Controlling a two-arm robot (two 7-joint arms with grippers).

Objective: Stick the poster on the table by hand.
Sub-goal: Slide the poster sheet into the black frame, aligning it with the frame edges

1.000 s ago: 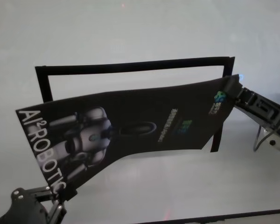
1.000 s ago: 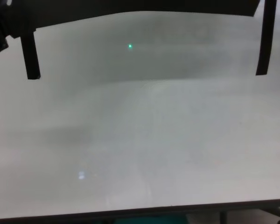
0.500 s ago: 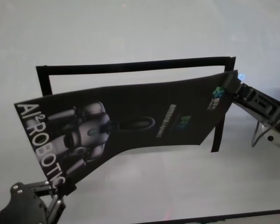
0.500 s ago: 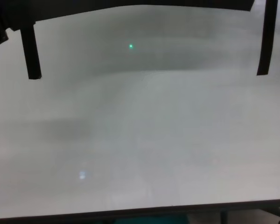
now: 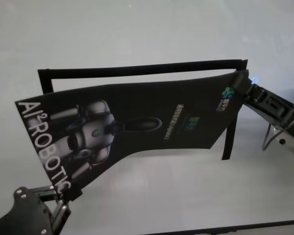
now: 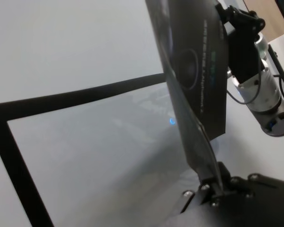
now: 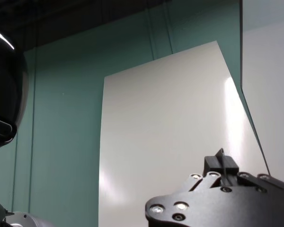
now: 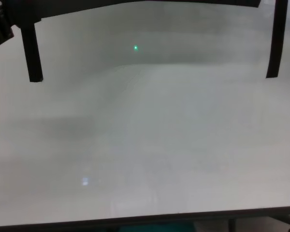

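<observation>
The large black glossy poster [image 5: 137, 127] with its grey-white robot picture hangs stretched in the air above the plain white table [image 5: 137, 34], over a black tape rectangle [image 5: 137, 69]. The left gripper [image 5: 68, 197] pinches its near corner; the right gripper [image 5: 241, 84] is clamped on the far corner.

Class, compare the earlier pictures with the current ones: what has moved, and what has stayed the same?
The poster, gripped at opposite corners by the left claw and right claw, has risen slightly and stretched flatter. Both grips stay shut on it; the black tape frame on the table is unchanged.
</observation>
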